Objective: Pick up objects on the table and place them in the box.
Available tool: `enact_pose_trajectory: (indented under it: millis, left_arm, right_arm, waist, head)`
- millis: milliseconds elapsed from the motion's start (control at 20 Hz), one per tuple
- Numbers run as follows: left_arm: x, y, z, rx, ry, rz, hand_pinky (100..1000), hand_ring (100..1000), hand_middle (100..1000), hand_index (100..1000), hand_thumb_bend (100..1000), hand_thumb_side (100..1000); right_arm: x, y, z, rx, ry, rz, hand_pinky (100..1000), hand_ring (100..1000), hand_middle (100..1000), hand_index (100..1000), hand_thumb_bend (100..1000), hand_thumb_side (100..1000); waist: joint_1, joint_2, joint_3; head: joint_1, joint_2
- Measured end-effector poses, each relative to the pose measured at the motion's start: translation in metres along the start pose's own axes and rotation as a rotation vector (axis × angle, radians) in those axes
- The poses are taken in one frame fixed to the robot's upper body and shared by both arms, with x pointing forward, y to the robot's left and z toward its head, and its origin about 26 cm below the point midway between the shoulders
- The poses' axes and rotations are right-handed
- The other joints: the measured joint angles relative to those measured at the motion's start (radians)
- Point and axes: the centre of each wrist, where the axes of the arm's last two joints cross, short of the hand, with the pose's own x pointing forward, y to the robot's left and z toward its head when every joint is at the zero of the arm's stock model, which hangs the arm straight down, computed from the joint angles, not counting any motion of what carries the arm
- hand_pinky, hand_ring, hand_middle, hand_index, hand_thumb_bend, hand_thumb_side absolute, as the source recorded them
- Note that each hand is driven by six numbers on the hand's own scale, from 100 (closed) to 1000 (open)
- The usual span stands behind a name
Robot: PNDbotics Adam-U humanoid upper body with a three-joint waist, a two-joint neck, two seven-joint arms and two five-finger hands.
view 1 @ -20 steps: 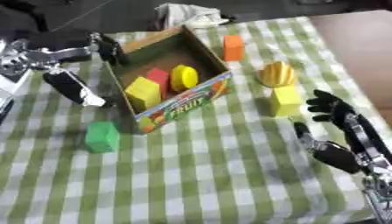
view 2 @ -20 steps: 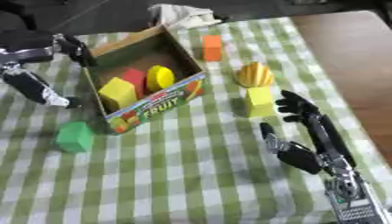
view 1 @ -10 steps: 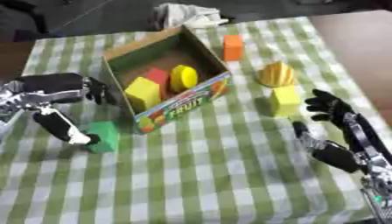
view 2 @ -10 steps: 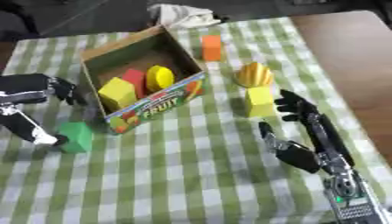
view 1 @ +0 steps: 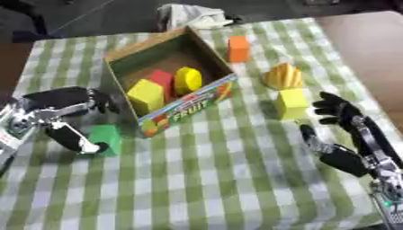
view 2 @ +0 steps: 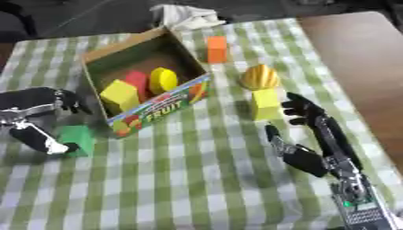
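Observation:
The cardboard fruit box (view 1: 203, 103) stands open at the middle of the checked cloth, holding a yellow block (view 1: 145, 94), a red piece (view 1: 163, 77) and a yellow round piece (view 1: 187, 79). A green block (view 1: 106, 137) lies left of the box's front. My left hand (view 1: 56, 102) hovers over it, open, thumb (view 1: 73, 139) at the block's left side, fingers above it. On the cloth to the right lie an orange block (view 1: 239, 48), a ribbed toy croissant (view 1: 283, 76) and a yellow cube (view 1: 293, 103). My right hand (view 1: 345, 143) is open just right of the cube.
A white crumpled cloth (view 1: 193, 15) lies behind the box at the table's far edge. Bare brown tabletop (view 1: 370, 45) shows right of the green checked tablecloth (view 1: 212, 179).
My left hand has come down from beside the box's left wall to the green block. The right hand has stayed in place.

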Motion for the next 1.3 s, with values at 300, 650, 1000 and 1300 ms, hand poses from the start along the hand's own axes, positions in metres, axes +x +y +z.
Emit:
enact_pose_trajectory:
  millis: [300, 650, 1000, 1300]
  left_arm:
    - [0.0, -0.001, -0.001, -0.041, -0.012, 0.001, 510, 491, 474, 634, 249, 100]
    - [0.01, 0.035, 0.008, 0.095, -0.049, -0.006, 487, 471, 450, 613, 258, 100]
    - [0.023, 0.132, 0.018, 0.391, -0.068, -0.113, 505, 490, 464, 633, 299, 100]
    - [0.006, 0.145, -0.033, 0.446, -0.01, -0.064, 578, 546, 526, 695, 376, 100]
  right_arm:
    - [0.0, 0.0, 0.0, 0.0, 0.001, 0.0, 739, 798, 779, 933, 312, 329]
    - [0.0, 0.0, 0.0, -0.003, 0.003, 0.0, 739, 798, 779, 933, 309, 327]
    - [-0.001, 0.0, 0.001, -0.002, 0.007, -0.001, 739, 798, 778, 933, 310, 328]
    - [-0.003, 0.002, 0.003, 0.003, 0.014, -0.004, 738, 797, 776, 933, 312, 328]
  waist:
    - [-0.003, -0.001, -0.002]
    - [-0.007, -0.002, 0.002]
    - [-0.006, -0.01, -0.002]
    - [-0.009, -0.014, -0.015]
  head:
    - [-0.001, 0.0]
    - [-0.006, 0.0]
    - [-0.008, 0.0]
    - [-0.004, 0.0]
